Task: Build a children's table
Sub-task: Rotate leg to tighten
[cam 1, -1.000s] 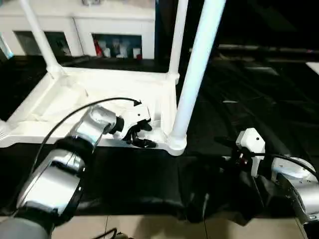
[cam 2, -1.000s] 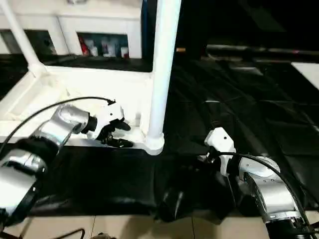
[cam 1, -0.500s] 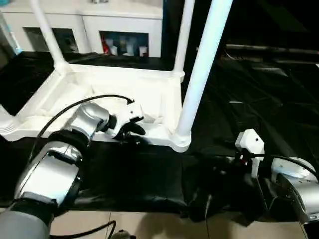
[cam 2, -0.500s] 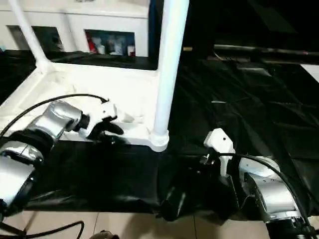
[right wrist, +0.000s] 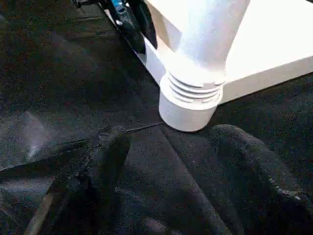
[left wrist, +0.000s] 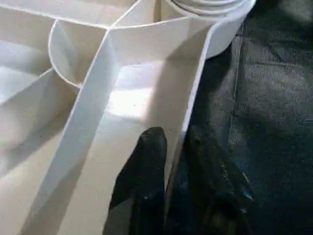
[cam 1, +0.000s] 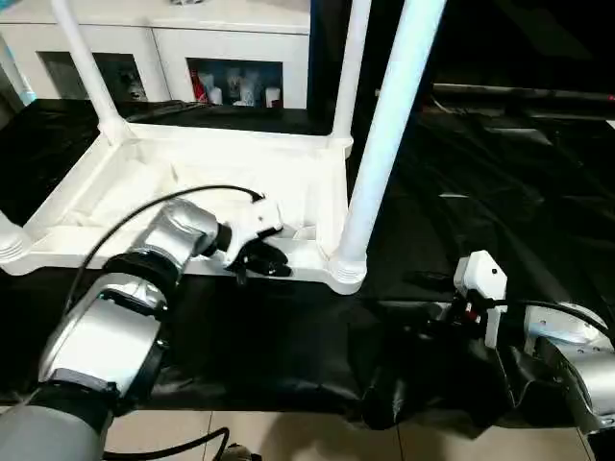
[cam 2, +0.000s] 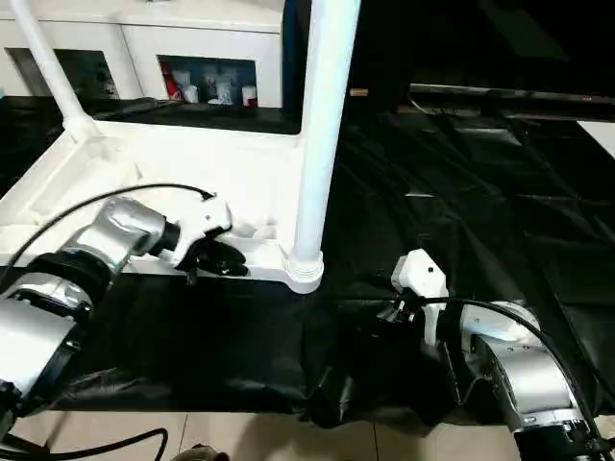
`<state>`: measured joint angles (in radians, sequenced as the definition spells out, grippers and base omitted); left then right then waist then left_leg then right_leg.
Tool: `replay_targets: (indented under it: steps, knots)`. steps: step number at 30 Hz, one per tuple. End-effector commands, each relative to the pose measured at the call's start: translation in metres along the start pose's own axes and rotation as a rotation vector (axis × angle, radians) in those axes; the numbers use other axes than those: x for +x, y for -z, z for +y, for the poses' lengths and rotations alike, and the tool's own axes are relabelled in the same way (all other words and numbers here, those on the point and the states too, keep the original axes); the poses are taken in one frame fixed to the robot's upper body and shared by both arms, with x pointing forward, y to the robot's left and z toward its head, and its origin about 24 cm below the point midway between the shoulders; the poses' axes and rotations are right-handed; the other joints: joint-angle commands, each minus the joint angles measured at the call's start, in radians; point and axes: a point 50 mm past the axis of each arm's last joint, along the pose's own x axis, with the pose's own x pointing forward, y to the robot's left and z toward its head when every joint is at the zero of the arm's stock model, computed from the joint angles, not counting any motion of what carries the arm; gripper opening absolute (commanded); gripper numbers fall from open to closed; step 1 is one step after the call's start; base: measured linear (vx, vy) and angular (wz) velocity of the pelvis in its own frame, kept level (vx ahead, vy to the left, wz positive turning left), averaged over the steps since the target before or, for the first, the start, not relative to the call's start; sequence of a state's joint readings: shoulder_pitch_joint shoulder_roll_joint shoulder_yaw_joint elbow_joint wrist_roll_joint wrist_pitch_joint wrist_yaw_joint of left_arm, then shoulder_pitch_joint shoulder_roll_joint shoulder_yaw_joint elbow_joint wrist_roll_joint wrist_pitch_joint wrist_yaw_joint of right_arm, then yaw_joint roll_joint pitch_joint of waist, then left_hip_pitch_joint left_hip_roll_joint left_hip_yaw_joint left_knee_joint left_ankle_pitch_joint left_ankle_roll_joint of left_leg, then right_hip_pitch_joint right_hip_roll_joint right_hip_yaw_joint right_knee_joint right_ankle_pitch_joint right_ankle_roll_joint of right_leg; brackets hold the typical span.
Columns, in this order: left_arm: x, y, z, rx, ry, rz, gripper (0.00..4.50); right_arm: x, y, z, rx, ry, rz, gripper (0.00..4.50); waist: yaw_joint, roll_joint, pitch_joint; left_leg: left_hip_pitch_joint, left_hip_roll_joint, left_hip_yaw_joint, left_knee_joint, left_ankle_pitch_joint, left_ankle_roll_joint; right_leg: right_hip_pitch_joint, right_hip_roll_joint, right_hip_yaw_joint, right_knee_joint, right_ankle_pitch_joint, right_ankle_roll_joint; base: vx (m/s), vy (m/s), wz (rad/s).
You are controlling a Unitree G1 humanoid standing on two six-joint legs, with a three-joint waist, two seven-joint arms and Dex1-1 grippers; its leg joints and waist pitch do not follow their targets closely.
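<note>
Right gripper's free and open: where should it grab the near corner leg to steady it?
Probably low on the leg, just above its ribbed collar, coming in from the right gripper's side with a finger either side; the tube is round, upright and nearest there.

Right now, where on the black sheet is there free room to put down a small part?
Bare black sheet lies on the right side of the upturned table, past the near corner leg and beyond the right hand. It is crowded at the table's near rim, which the left hand grips.

White children's table [cam 1: 192,182] lies upside down, legs [cam 1: 384,134] upright.
</note>
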<state>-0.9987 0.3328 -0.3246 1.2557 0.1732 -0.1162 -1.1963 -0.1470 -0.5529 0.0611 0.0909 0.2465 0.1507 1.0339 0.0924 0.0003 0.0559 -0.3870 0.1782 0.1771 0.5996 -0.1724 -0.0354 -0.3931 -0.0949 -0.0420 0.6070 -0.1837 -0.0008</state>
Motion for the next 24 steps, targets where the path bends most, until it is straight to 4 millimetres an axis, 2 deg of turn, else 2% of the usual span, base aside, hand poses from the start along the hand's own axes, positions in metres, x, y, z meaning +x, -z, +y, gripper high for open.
replay_targets:
  steps: [1, 2, 6, 10, 13, 17, 22, 23, 24]
  knots:
    - [-0.004, -0.004, 0.004, 0.032, -0.027, 0.031, 0.51, -0.001, -0.004, 0.0, -0.008, -0.012, -0.003, 3.19, 0.002, 0.0, -0.062, 0.026, 0.05, -0.017, -0.086, -0.311, 0.025, 0.041, -0.058, 0.029, -0.08, -0.226, -0.241, 0.0, 0.0, 0.0]
    - [-0.004, -0.003, 0.004, 0.035, -0.018, 0.042, 0.46, -0.001, -0.004, 0.0, -0.007, -0.012, -0.003, 3.19, 0.001, -0.002, -0.062, 0.027, 0.05, -0.018, -0.087, -0.326, 0.019, 0.04, -0.059, 0.03, -0.082, -0.241, -0.236, 0.0, 0.0, 0.0]
    - [-0.004, -0.001, 0.003, 0.031, -0.012, 0.05, 0.22, -0.002, -0.003, 0.001, -0.005, -0.014, -0.003, 3.19, -0.003, -0.001, -0.066, 0.022, 0.049, -0.018, -0.085, -0.296, 0.022, 0.043, -0.058, 0.03, -0.074, -0.177, -0.247, 0.0, 0.0, 0.0]
    - [-0.004, -0.004, 0.003, 0.0, 0.012, 0.008, 0.07, -0.001, -0.004, 0.002, 0.028, -0.029, -0.019, 3.19, -0.004, -0.003, -0.07, 0.02, 0.046, -0.014, -0.078, -0.234, 0.052, 0.048, -0.058, 0.029, -0.067, -0.087, -0.274, 0.0, 0.0, 0.0]
    - [-0.004, -0.007, 0.002, -0.033, 0.04, -0.036, 0.01, -0.001, -0.005, 0.001, 0.054, -0.025, -0.034, 3.46, -0.002, -0.001, -0.069, 0.02, 0.048, -0.012, -0.077, -0.227, 0.06, 0.047, -0.057, 0.028, -0.066, -0.083, -0.284, 0.0, 0.0, 0.0]
    - [-0.002, -0.009, -0.001, -0.08, 0.07, -0.105, 0.0, 0.0, -0.005, -0.001, 0.065, 0.012, -0.047, 3.87, -0.001, 0.001, -0.069, 0.023, 0.049, -0.011, -0.078, -0.243, 0.051, 0.044, -0.057, 0.028, -0.068, -0.101, -0.29, 0.0, 0.0, 0.0]
    - [0.013, 0.009, -0.017, -0.098, 0.095, -0.155, 0.0, 0.007, -0.001, -0.008, 0.055, 0.142, -0.07, 4.3, -0.001, 0.002, -0.068, 0.025, 0.05, -0.01, -0.081, -0.253, 0.041, 0.041, -0.058, 0.029, -0.068, -0.101, -0.294, 0.0, 0.0, 0.0]
    - [0.014, 0.01, -0.017, -0.095, 0.092, -0.155, 0.0, 0.007, -0.001, -0.008, 0.055, 0.143, -0.072, 4.33, -0.002, -0.002, -0.069, 0.024, 0.05, -0.01, -0.08, -0.255, 0.043, 0.041, -0.058, 0.03, -0.068, -0.099, -0.294, 0.0, 0.0, 0.0]
    - [0.018, 0.016, -0.022, -0.094, 0.081, -0.145, 0.0, 0.01, -0.001, -0.007, 0.057, 0.148, -0.083, 4.37, 0.0, -0.001, -0.069, 0.025, 0.052, -0.011, -0.082, -0.261, 0.043, 0.041, -0.06, 0.03, -0.067, -0.109, -0.29, 0.0, 0.0, 0.0]
